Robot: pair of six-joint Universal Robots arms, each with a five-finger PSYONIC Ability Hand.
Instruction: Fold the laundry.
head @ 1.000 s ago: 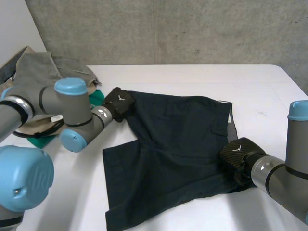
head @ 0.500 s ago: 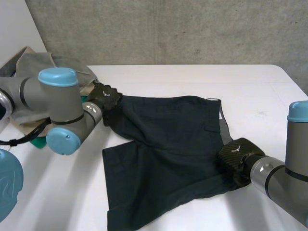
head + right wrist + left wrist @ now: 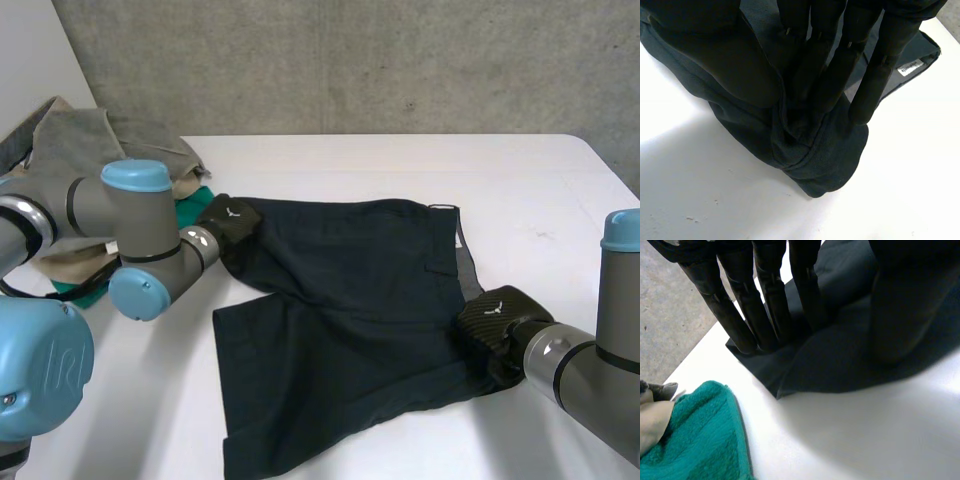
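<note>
The right arm (image 3: 590, 370) runs off the head view's right edge. Its right hand (image 3: 495, 320) sits at the near right corner of the dark shorts (image 3: 350, 320) and covers that corner. In the right wrist view the right hand (image 3: 840, 60) has its thumb and fingers closed on a bunched fold of the shorts (image 3: 825, 150). The fingertips are sunk in the cloth and hard to separate from it. A small white label (image 3: 910, 68) shows on the waistband beyond the fingers, but its print is too small to read.

The shorts lie mostly flat across the middle of the white table (image 3: 400, 160). The waistband is towards the right, and the nearest hem reaches the bottom of the head view.

The left arm (image 3: 130, 230) reaches in over the table's left side, and the left hand (image 3: 230, 220) is on the shorts' far left corner. In the left wrist view the left hand (image 3: 770, 295) has straight fingers and a thumb set down on either side of a raised ridge of the shorts (image 3: 840, 360), pinching it. The fingertips are visible on the cloth.

A green towel (image 3: 695, 440) lies just beside that corner on the bare table (image 3: 865, 440), apart from the shorts. It belongs to a laundry pile (image 3: 80, 150) of grey and beige cloth at the far left, partly hidden by the left arm and cut off at the edge.

A concrete wall (image 3: 350, 60) stands behind the table.
</note>
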